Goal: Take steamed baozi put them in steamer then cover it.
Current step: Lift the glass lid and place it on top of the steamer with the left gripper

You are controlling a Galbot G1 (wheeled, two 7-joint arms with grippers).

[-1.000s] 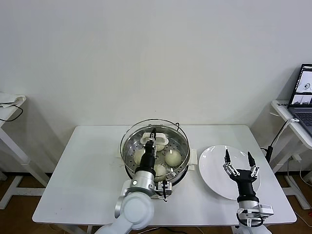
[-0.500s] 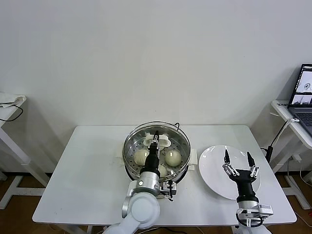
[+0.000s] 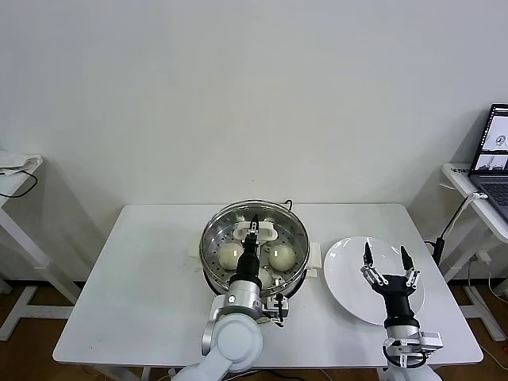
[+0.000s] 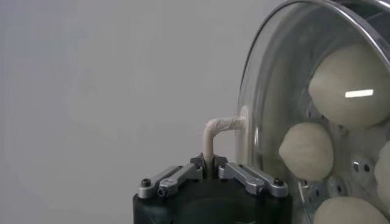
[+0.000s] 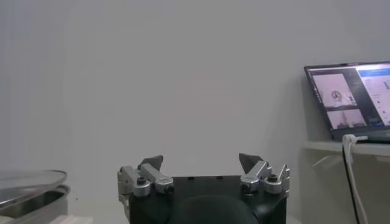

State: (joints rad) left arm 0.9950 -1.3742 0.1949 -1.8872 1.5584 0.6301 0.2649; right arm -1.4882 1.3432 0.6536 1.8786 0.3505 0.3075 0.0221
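From the head view I see a white desk [image 3: 143,286] against a plain white wall, with the steamer [image 3: 295,271] at its centre. My left gripper [image 3: 254,225] reaches over the steamer from six o'clock, its jaws clamped tight on the white handle [image 3: 255,231] of the glass lid [image 3: 222,224]. The handle's long axis runs from nine to three o'clock across the jaws, so the grip crosses its narrow side. The lid looks level and sits at, or just above, the steamer rim; I cannot tell whether it has seated. Through the glass I see the baozi [image 3: 281,256] on the perforated tray, about the tray's centre. My next move, I judge, is straight down from here, then letting go. My right gripper [image 3: 385,258] waits at three o'clock of the steamer, jaws spread wide and holding nothing, above a bare white plate [image 3: 341,286]. A laptop [image 3: 494,155] stands on a side table at far three o'clock.
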